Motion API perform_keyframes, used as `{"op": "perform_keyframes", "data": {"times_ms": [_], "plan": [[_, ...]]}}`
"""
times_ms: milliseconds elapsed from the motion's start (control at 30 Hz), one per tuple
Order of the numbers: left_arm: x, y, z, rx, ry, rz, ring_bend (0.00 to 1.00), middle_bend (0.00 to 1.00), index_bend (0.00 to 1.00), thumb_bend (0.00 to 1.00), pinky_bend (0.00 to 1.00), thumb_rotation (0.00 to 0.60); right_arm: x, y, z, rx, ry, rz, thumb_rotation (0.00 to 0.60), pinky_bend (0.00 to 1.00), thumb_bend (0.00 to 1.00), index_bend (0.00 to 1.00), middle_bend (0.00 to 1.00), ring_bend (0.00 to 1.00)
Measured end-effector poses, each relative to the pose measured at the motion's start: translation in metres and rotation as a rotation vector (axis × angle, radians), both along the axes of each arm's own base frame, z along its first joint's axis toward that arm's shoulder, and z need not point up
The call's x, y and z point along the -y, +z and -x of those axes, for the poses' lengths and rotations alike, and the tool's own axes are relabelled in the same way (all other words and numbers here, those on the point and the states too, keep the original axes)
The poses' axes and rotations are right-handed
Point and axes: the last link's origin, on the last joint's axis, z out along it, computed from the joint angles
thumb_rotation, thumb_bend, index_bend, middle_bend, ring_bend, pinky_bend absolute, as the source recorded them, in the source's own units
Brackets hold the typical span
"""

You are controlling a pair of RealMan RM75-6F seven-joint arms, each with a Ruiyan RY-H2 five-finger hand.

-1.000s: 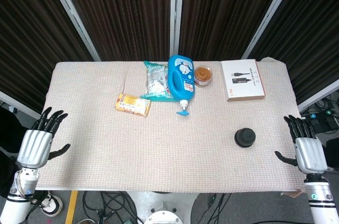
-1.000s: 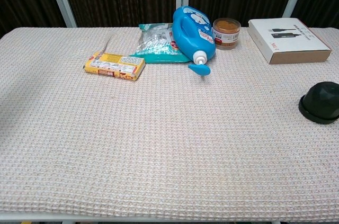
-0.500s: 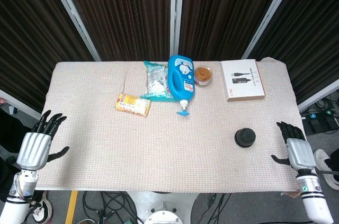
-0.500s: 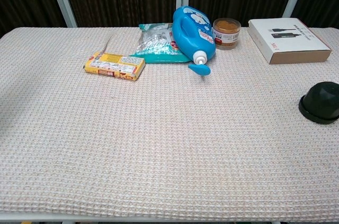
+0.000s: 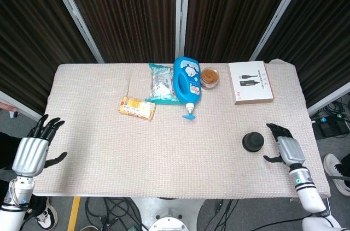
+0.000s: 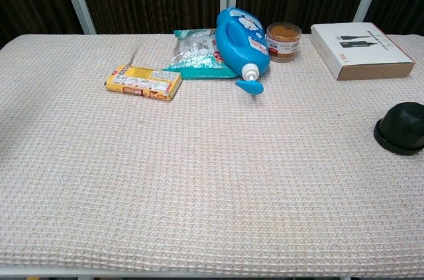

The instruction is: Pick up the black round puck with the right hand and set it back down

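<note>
Right hand (image 5: 286,148) open, seemingly just beside black puck (image 5: 253,142), w/o contact.

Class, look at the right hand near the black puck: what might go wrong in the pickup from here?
The right hand is open beside the black round puck, not touching; its fingers might nudge the low puck away rather than grip it. The puck sits well in from the table edge, so it is unlikely to get knocked off.
</note>
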Motion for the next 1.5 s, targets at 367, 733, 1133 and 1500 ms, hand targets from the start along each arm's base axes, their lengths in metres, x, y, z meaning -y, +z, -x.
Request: {"op": "perform_keyframes", "data": {"times_ms": [367, 733, 1133, 1500], "plan": [[0.000, 0.000, -0.002, -0.004, -0.007, 0.006, 0.03, 0.14, 0.17, 0.13, 0.29, 0.600, 0.009, -0.012, -0.009, 0.011, 0.011, -0.043, 0.600, 0.00, 0.05, 0.00, 0.07, 0.00], [0.000, 0.002, 0.000, -0.002, -0.004, -0.003, 0.03, 0.14, 0.17, 0.13, 0.29, 0.600, 0.014, -0.023, -0.014, 0.003, 0.013, -0.061, 0.600, 0.00, 0.06, 0.00, 0.10, 0.00], [0.001, 0.004, 0.003, 0.002, 0.001, -0.008, 0.03, 0.14, 0.17, 0.13, 0.29, 0.600, 0.018, -0.033, -0.017, -0.010, 0.017, -0.065, 0.600, 0.00, 0.07, 0.00, 0.16, 0.00], [0.001, 0.004, 0.005, 0.003, 0.001, -0.002, 0.03, 0.14, 0.17, 0.13, 0.29, 0.600, 0.019, -0.038, -0.016, -0.019, 0.011, -0.071, 0.600, 0.00, 0.09, 0.00, 0.19, 0.00]]}}
